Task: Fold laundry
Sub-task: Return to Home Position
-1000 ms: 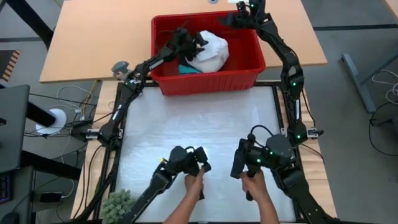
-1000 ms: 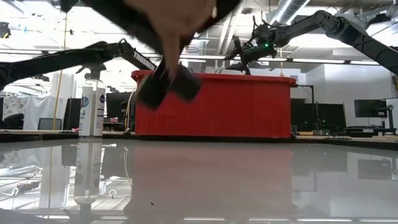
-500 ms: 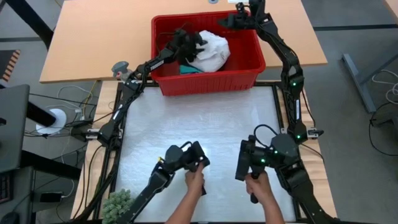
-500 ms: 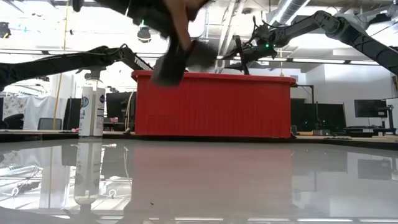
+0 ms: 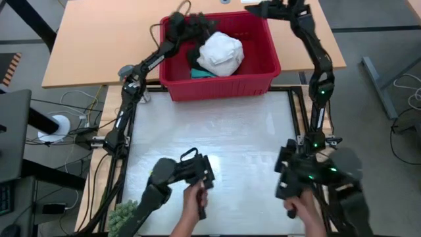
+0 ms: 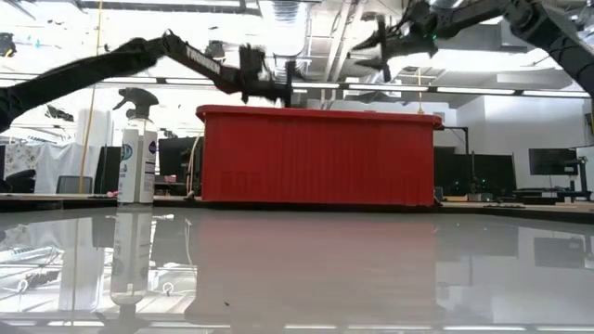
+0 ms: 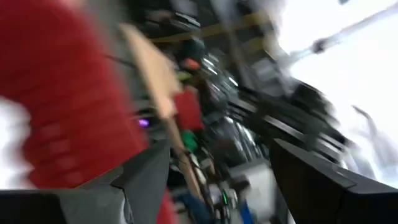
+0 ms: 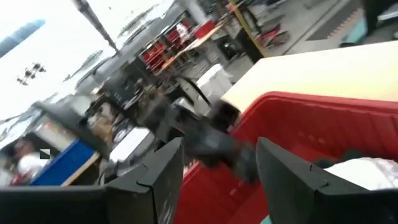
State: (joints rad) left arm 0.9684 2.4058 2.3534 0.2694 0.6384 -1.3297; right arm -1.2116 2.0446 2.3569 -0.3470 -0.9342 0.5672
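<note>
The laundry lies in a red basket (image 5: pixel 220 82) at the table's far edge: a white bundle (image 5: pixel 220 52) on top, a teal piece (image 5: pixel 200 73) and a dark piece (image 5: pixel 193 58) beside it. My left gripper (image 5: pixel 197 25) hovers open above the basket's far left corner, clear of the rim in the low view (image 6: pixel 274 85). My right gripper (image 5: pixel 253 10) hangs open and higher, over the far right corner (image 6: pixel 380 46). Both wrist views show empty gaps between the fingers, left (image 7: pixel 217 149) and right (image 8: pixel 219 146).
A white mat (image 5: pixel 210 131) covers the table in front of the basket. A spray bottle (image 5: pixel 126 71) stands left of the basket and a green fuzzy plant (image 5: pixel 125 214) at the near left corner. A person's hands (image 5: pixel 191 204) hold two control arms over the near edge.
My left gripper has risen off the laundry in the basket, gone toward the basket's far left corner and tipped upward, still open and empty. My right gripper has also risen and drifted toward the far edge. The laundry has stayed where it was.
</note>
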